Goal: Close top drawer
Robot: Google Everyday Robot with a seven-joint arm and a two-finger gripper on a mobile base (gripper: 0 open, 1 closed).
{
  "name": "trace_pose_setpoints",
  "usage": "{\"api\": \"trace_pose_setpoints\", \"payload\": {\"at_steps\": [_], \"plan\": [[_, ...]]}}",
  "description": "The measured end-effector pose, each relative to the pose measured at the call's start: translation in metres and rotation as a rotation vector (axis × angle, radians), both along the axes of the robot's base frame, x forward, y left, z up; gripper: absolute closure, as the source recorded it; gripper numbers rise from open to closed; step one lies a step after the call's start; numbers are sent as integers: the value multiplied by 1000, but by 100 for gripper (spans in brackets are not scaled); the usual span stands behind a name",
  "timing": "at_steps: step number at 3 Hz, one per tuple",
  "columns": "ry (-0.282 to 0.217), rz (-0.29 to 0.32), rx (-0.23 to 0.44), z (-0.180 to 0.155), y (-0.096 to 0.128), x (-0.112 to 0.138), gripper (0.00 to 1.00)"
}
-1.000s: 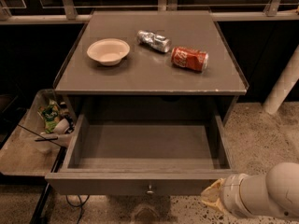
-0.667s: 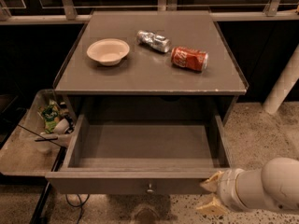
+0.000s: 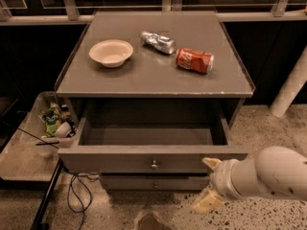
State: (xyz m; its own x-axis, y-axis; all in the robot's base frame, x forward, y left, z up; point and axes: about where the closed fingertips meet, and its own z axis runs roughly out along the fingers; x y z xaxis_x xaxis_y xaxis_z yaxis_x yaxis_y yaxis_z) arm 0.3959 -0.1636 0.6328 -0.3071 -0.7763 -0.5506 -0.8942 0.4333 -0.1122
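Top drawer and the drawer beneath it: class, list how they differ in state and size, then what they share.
The top drawer is pulled out, its inside showing; the lower drawer is pushed in. The top drawer's front is wider than the lower drawer's. Both are grey with a small central knob. The gripper, fingers open, sits by the right end of the top drawer's front.
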Motion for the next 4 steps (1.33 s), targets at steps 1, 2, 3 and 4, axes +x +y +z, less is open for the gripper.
{"api": "trace_pose_setpoints", "payload": {"at_steps": [1,2,3,4], "plan": [[-14,9,31,0,5,26,42],[-53,-9,33,6,-1,54,64],[-106,-55,12,20,-22,97,87],[-106,-55,12,20,-22,96,87]]}}
